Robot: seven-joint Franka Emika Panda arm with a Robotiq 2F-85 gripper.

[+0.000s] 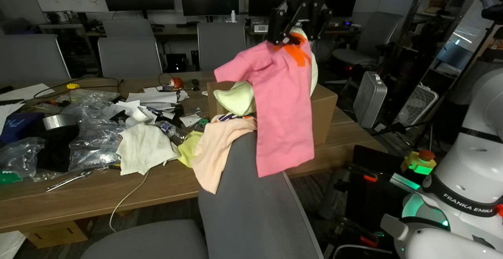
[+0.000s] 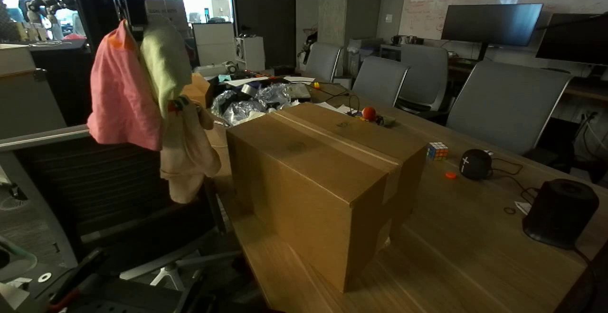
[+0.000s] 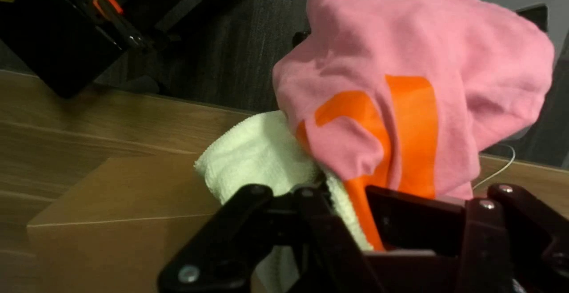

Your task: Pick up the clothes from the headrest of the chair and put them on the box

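Note:
My gripper (image 1: 295, 39) is shut on a pink cloth (image 1: 283, 109) with an orange print and a pale green cloth (image 1: 235, 98), which hang from its fingers. Both also show in an exterior view, the pink cloth (image 2: 124, 99) beside the pale green cloth (image 2: 166, 61). In the wrist view the fingers (image 3: 349, 213) pinch both. A peach cloth (image 1: 220, 143) lies over the top of the grey chair back (image 1: 255, 196); it also shows in an exterior view (image 2: 187, 161). The cardboard box (image 2: 304, 151) stands closed on the table, partly behind the hanging cloths in an exterior view (image 1: 324, 113).
On the wooden table (image 1: 165, 188) lie a white cloth (image 1: 145, 149), a yellow-green cloth (image 1: 190, 147), plastic bags (image 1: 96, 133), papers and a tape roll (image 1: 59, 122). Beyond the box stand a puzzle cube (image 2: 437, 151) and black speakers (image 2: 560, 213). More chairs line the far side.

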